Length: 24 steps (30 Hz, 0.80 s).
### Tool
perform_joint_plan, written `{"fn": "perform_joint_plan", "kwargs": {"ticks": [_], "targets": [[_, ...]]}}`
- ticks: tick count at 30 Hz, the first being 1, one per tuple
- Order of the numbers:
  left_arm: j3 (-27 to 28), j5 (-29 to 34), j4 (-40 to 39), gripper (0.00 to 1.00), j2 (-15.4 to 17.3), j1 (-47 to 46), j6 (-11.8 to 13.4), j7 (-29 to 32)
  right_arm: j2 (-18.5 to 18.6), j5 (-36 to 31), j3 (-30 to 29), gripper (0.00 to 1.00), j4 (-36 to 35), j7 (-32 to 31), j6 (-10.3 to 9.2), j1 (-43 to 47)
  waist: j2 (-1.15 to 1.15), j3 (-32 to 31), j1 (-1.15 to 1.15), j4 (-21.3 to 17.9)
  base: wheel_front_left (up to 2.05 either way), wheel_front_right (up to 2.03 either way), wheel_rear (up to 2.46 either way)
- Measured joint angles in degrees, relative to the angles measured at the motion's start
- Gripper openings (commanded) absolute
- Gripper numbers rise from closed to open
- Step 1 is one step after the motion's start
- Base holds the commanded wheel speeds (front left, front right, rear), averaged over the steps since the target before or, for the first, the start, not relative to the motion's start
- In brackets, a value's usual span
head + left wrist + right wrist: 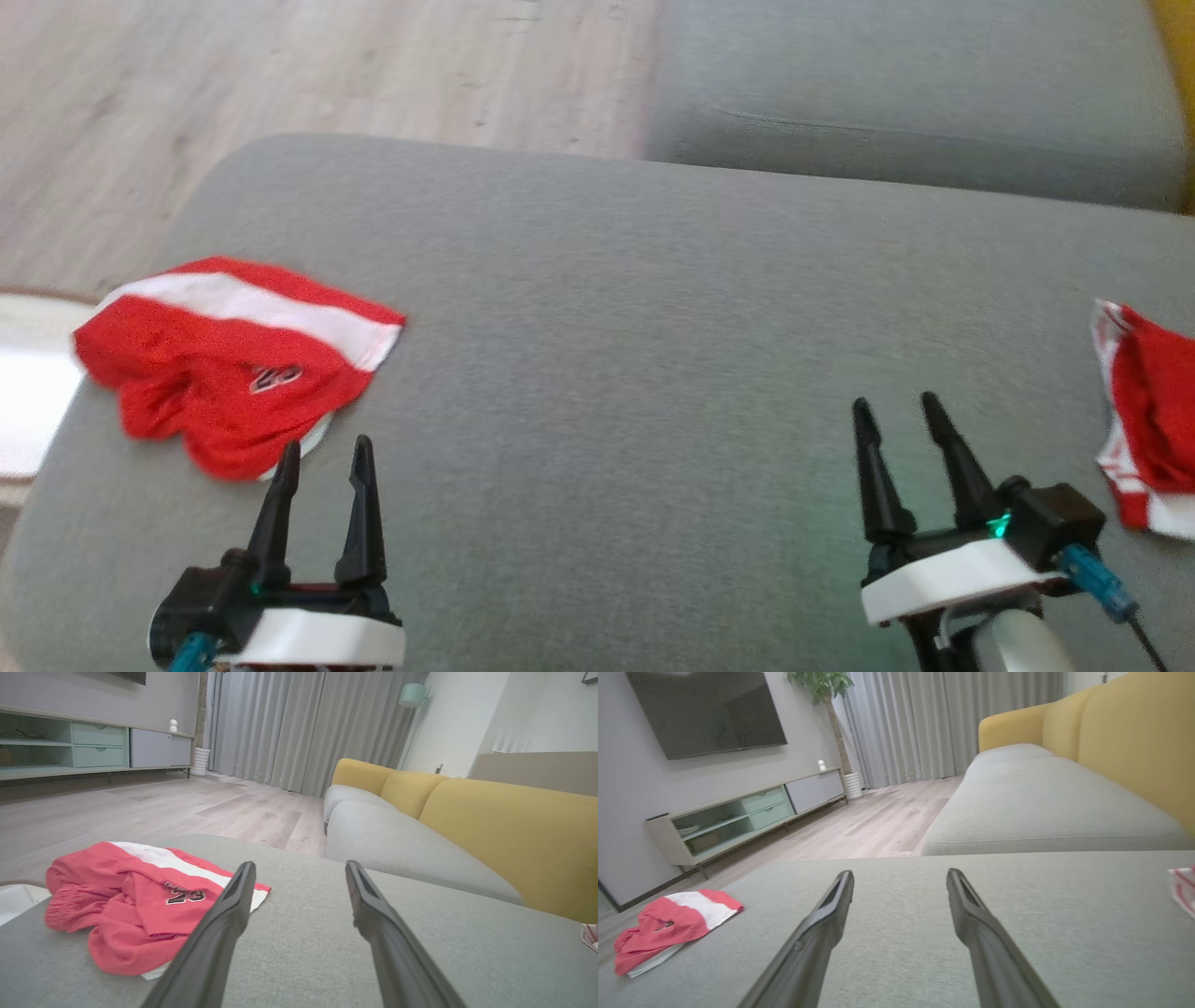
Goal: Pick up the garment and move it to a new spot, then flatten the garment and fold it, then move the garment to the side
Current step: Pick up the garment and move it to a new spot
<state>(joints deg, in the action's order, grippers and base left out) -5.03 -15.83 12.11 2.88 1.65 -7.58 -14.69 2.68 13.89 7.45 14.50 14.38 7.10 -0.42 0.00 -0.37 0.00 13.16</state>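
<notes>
Red shorts (233, 364) with a white band lie crumpled at the left edge of a grey cushion (653, 308), likely light, limp and best pinched at the band; left tool (327, 443) just beside them, right tool (896, 401) well apart, both spread, empty.

We see the left gripper (327, 446) and right gripper (894, 403) alike: two tapered black fingers (274, 523), black housing (1060, 518), white wrist collar (952, 569), small green light (1001, 525), blue cable plug (1097, 579).

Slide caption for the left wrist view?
Open left gripper hovers beside rumpled red shorts on grey cushion.
</notes>
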Motion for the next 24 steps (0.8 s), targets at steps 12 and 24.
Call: {"fn": "perform_joint_plan", "kwargs": {"ticks": [12,24], "targets": [[3.1,0.48,-0.78,1.0,-0.01,0.97,0.0,-0.01,-0.01,0.99,2.36,1.0,1.4,0.0,0.0,0.05,0.0,-0.92,0.0,7.33,0.0,0.0,0.0],[4.86,0.78,-1.08,1.0,-0.02,1.69,0.0,-0.01,-0.01,0.7,2.38,1.0,1.33,0.0,0.0,0.06,0.0,-0.45,0.0,7.86,0.0,0.0,0.0]]}}
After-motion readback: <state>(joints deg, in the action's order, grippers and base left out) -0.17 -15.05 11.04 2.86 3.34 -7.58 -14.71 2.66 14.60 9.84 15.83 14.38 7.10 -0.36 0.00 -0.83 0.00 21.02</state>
